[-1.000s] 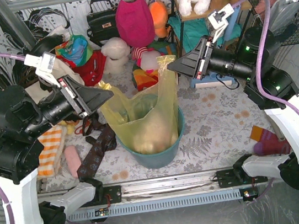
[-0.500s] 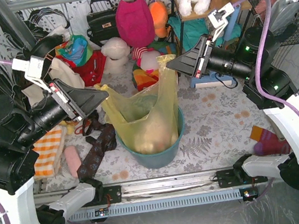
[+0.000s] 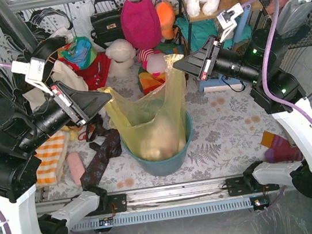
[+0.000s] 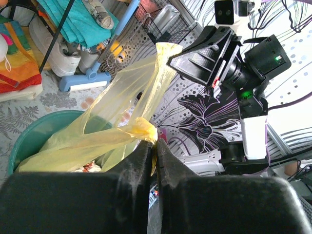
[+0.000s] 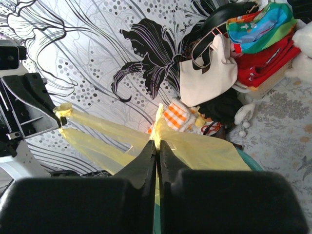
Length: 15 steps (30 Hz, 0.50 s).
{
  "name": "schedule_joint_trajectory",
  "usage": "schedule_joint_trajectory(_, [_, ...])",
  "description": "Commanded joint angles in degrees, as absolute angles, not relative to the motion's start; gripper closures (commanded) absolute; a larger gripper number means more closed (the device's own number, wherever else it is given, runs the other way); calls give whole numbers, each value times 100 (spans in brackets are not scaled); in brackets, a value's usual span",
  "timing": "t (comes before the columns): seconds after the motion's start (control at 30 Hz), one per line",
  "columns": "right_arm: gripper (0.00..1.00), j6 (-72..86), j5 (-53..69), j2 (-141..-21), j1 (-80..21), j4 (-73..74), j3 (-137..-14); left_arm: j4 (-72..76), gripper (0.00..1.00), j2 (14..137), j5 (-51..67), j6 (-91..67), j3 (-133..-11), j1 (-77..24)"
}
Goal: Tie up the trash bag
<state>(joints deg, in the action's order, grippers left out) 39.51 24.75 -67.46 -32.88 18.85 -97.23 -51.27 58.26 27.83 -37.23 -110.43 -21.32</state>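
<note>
Our left tool [image 4: 155, 144] has its fingers pressed together on a bunched corner of the trash bag [image 3: 171, 103], and our right tool [image 5: 157, 145] pinches the opposite corner the same way. Between the two tools the thin, crinkly yellow-green plastic rises into two taut ears, its mouth sagging open below them. Beneath both tools the bag's body sits in the teal bin [image 3: 168, 163]. The rim hides the bag's lower part, and whatever lies inside shows only as a pale blur.
</note>
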Motion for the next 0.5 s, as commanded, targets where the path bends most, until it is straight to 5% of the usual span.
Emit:
schedule_joint_trajectory(0.0, [100,4047,2421,-6706,-3313,1503,-9675,-4753,88,5770,2702,-3661,-11030,-2117])
schedule_joint_trajectory(0.1, [100,4089,2510,-6689,-3319,1437,-9694,-4574,100,5666,2587,-3679,-10937,-2118])
schedule_joint_trajectory(0.47, [100,4630,3210,-6916,-3318,574,-10601,-3473,100,5511,2335,-4094,-11115,-2118])
